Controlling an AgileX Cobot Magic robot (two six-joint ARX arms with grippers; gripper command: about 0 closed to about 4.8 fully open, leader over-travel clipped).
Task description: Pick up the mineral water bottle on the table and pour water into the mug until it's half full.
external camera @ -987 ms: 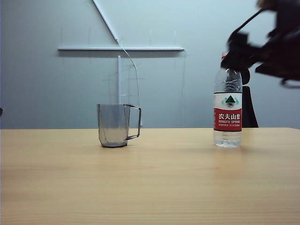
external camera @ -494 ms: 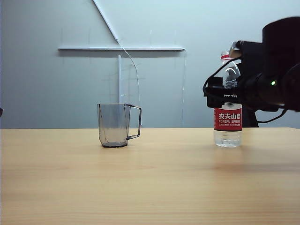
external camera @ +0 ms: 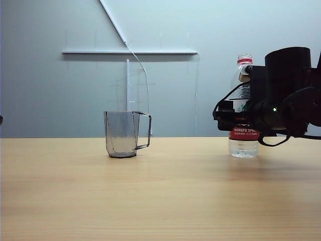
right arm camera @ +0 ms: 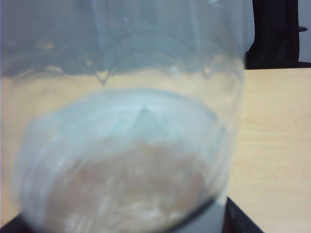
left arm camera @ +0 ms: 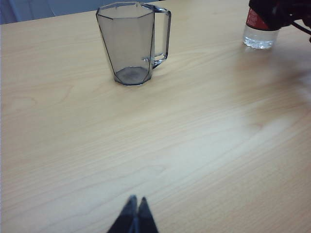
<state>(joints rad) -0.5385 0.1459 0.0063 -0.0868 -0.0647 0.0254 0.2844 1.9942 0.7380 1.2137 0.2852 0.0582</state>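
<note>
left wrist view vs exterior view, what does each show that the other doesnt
Only the left wrist view shows the left gripper, its fingertips together, low over bare table, well short of the mug, and the mug's open rim from above.

Only the exterior view shows the bottle's red neck ring and top, most of the back wall, and the right gripper level with the label, jaws open.

Both show the mug upright with its handle toward the bottle, the bottle standing on the table, and the dark right arm at it.
</note>
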